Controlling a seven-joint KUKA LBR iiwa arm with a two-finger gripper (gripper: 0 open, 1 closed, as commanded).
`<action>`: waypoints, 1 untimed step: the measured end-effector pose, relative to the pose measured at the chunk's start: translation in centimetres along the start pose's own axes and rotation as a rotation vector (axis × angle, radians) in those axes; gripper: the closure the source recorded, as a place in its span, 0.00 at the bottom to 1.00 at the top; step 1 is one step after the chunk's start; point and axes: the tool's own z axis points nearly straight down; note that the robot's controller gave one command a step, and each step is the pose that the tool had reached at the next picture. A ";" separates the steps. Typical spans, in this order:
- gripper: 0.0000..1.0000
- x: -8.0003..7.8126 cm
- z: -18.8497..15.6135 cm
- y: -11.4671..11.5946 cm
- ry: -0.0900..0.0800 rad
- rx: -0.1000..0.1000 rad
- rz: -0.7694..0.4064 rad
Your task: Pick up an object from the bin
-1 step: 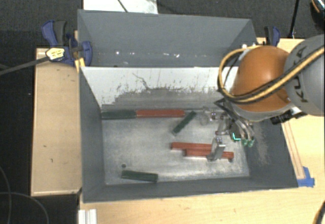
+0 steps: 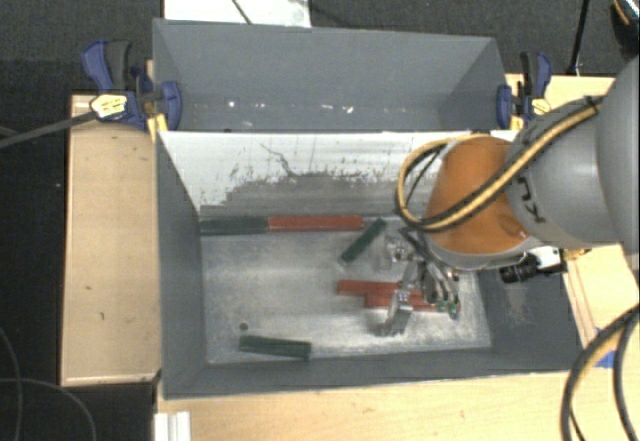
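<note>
Hovering low in the camera view, my claw (image 2: 402,314) is hanging over the right end of a flat red bar (image 2: 358,289), which is lying on the floor of the grey metal bin (image 2: 270,279) and running off to the view's left of my claw. I cannot tell whether my claw is apart or together. A short dark green stick (image 2: 361,241) is lying just beyond my claw. I am judging the red bar stiff, light and smooth, best pinched across its narrow width nearer its middle, since an end grip risks it tipping.
</note>
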 end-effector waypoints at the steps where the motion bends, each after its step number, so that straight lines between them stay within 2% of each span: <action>1: 1.00 -0.2 -0.4 0.0 -0.006 -0.001 -0.001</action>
